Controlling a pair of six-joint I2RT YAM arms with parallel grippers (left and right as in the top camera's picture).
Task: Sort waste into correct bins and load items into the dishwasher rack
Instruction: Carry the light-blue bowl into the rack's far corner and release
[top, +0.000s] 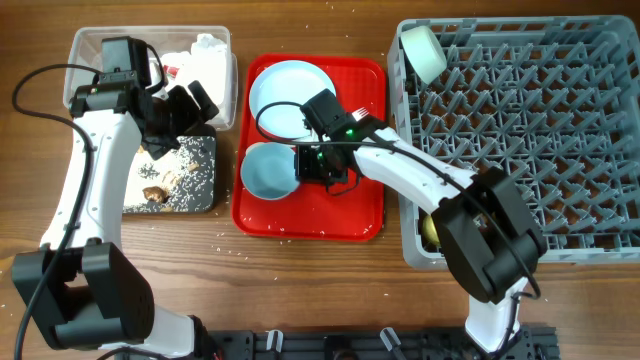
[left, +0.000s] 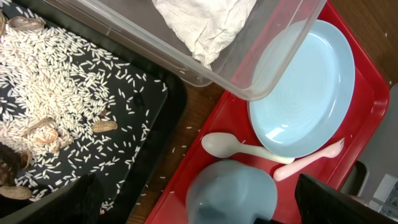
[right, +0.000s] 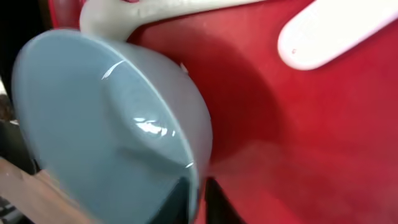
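My right gripper (top: 308, 166) is shut on the rim of a pale blue-green bowl (top: 268, 169), which is tilted on the red serving tray (top: 350, 215); in the right wrist view its fingers (right: 200, 200) pinch the bowl's (right: 106, 124) wall. A pale blue plate (top: 285, 88), a white spoon (left: 230, 146) and a fork (left: 308, 165) lie on the same tray. My left gripper (top: 190, 105) is open and empty, held above the gap between the clear tub (top: 225, 100) and the black tray (top: 205, 195). The tub holds white napkins (left: 205, 25) and a red wrapper (top: 172, 72).
The black tray holds rice grains and brown scraps (left: 43, 134). The grey dishwasher rack (top: 540, 130) stands on the right with a second bowl (top: 425, 52) in its far left corner and a yellow cup (top: 431, 232) partly hidden by my right arm. Loose grains lie on the wooden table.
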